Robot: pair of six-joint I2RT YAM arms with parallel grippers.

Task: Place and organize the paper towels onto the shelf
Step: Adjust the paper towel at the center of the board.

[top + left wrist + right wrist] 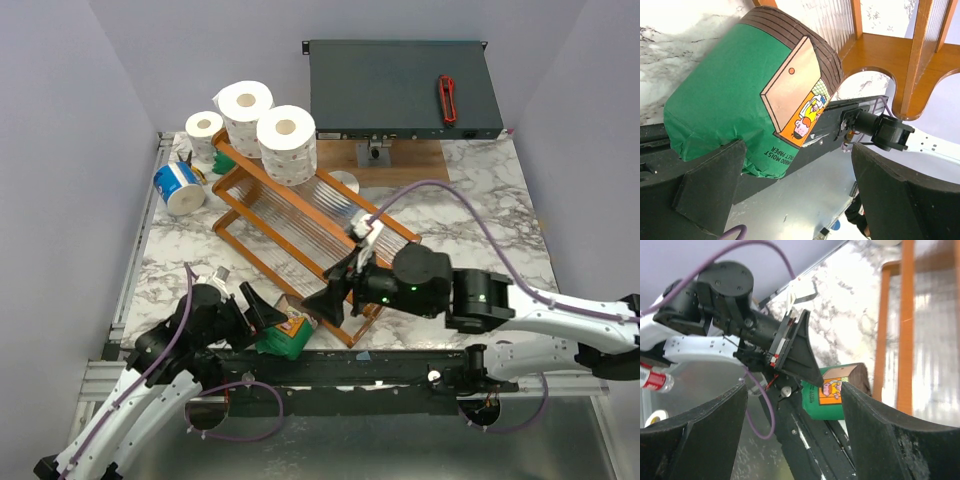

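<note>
Trouble looks likeliest at the near edge of the counter (470, 200), where the green-wrapped roll (740, 100) sits just beside the near end of the shelf (283, 215). Our left gripper (797, 150) is spread wide and grasps nothing, with the roll just ahead of its jaws. Our right gripper (794, 390) is also released and empty, hovering close by.

We judge that a glancing push could send the round roll over the edge. With both grippers so near each other, they could also knock together or strike the shelf's wooden frame. The roll is a fat, soft cylinder in crinkled green paper with a printed cartoon, so a hard squeeze may crush it. The shelf pairs an orange-brown frame with clear ribbed plastic, where a roll could slide.
</note>
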